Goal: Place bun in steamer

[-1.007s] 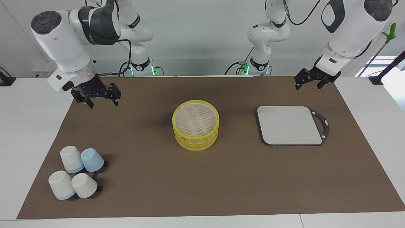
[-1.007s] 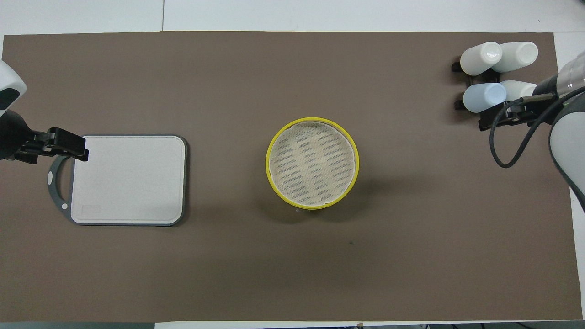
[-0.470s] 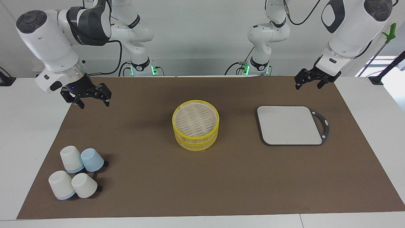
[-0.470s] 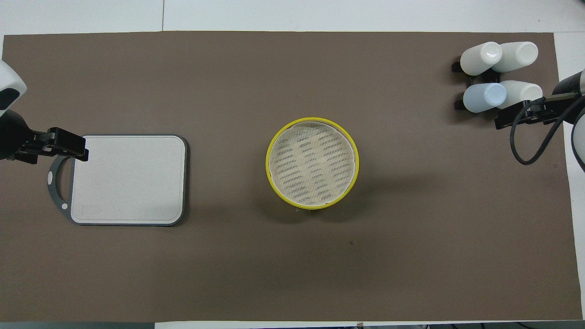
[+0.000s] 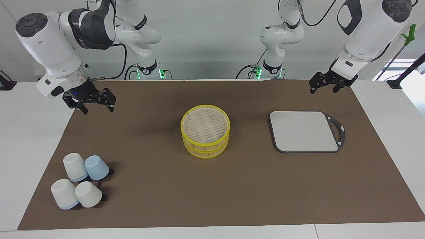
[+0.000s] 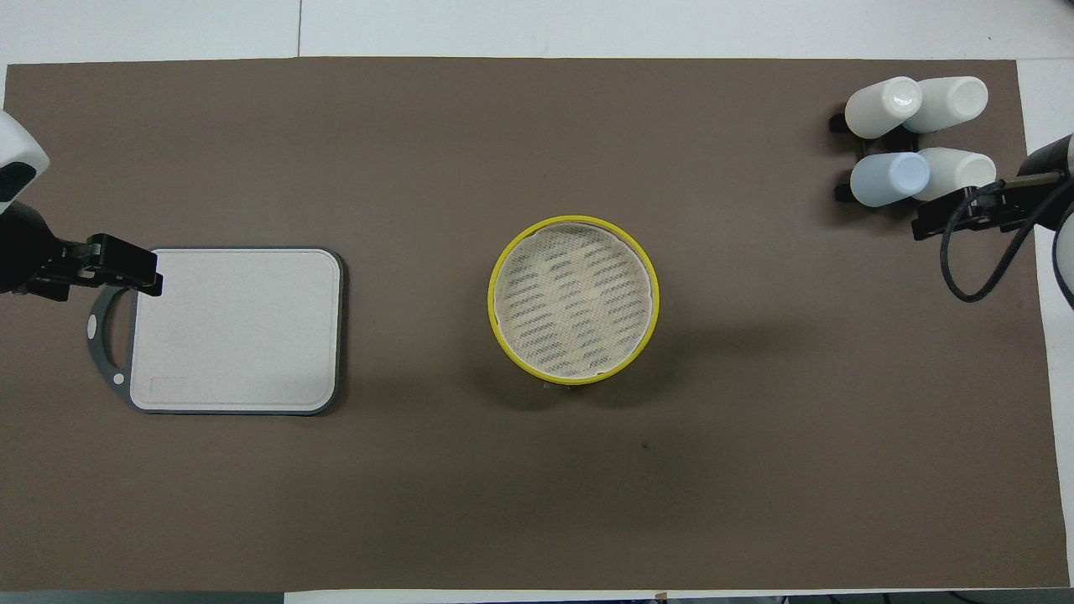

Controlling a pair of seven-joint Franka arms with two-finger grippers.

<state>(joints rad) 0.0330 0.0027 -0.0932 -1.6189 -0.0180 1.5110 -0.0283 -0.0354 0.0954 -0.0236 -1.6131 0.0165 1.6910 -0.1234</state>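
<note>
Yellow-rimmed steamer (image 5: 205, 131) — lidded, mid-tabletop, between both claws; no bun visible. Right claw (image 5: 95, 101) and left claw (image 5: 327, 83) — both wide, empty, equally distant.

Setting was a robotics lab bench, not a kitchen. Two white Franka arms (image 5: 49, 43) (image 5: 365, 30) stood mounted at the table's edge against a plain white wall (image 5: 206, 39), with black cables and green status lights at their bases (image 5: 148, 71). The white table (image 5: 30, 132) was covered by a flat brown mat (image 5: 149, 186) serving as a marked work area. Kitchen items were laid out as props: a yellow-rimmed steamer (image 5: 205, 131), a grey board (image 5: 305, 131), and four upturned cups (image 5: 79, 181) on what looked like a small black rack, though little of it showed.
</note>
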